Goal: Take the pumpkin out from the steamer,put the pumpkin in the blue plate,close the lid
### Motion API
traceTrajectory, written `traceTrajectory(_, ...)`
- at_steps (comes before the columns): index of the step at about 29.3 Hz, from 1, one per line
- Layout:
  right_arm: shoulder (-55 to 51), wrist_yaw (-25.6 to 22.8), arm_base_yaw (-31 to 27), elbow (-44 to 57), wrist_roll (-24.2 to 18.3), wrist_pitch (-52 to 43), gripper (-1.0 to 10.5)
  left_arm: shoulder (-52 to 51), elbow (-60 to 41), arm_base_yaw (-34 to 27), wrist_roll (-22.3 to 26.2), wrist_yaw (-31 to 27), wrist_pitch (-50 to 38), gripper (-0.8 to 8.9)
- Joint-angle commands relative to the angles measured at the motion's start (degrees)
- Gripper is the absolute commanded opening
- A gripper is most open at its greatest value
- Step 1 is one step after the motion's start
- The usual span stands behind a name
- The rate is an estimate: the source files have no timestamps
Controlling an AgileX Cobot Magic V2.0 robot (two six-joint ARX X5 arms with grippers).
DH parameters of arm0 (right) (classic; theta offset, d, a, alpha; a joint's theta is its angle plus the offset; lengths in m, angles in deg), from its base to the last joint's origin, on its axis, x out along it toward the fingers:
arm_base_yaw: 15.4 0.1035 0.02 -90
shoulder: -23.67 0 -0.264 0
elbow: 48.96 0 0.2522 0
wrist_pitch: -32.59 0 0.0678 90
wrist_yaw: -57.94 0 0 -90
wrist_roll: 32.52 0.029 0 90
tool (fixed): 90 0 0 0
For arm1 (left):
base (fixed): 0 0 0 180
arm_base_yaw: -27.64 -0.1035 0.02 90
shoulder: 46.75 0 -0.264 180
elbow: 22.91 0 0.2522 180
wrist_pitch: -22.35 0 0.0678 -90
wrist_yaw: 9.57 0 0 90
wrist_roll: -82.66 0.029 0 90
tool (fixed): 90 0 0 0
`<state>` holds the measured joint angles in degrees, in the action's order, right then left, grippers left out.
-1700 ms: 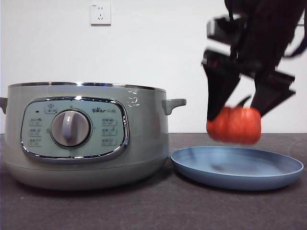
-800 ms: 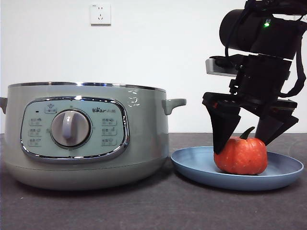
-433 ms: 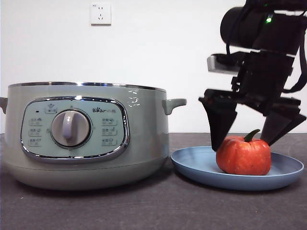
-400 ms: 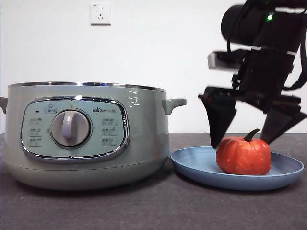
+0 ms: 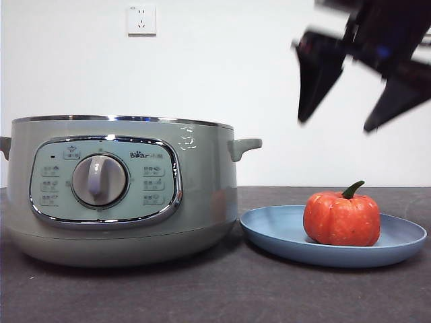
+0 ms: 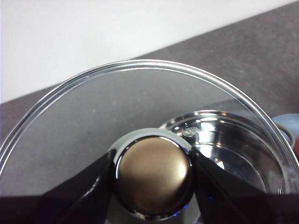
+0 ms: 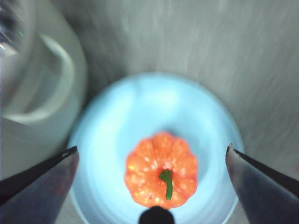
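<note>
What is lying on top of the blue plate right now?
The pumpkin sits upright on the blue plate, stem up, with the right gripper open above it. The plate surface beneath the pumpkin is covered.

On your table (image 5: 135,296): the steamer (image 5: 121,188) at left; the blue plate (image 5: 333,237) just beside it, to its right. The pumpkin (image 5: 341,219) sits upright on that plate. A wall socket (image 5: 141,20) is behind, above the steamer.
</note>
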<state>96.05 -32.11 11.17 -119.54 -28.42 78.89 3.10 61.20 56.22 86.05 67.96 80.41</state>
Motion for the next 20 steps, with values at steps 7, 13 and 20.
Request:
traceTrajectory(7,-12.79,-0.35,0.02,0.39,0.55,-0.31,5.3,6.75,0.22,-0.02,-0.83,7.80,-4.59,-0.09)
traceTrajectory(13,-17.88,-2.10,0.02,0.39,0.55,-0.22,5.3,12.66,0.22,0.02,-0.83,12.11,-6.84,-0.09)
traceTrajectory(20,-20.61,-3.34,0.02,0.39,0.55,-0.15,5.3,20.06,0.22,0.02,-0.83,15.69,-9.20,-0.09)
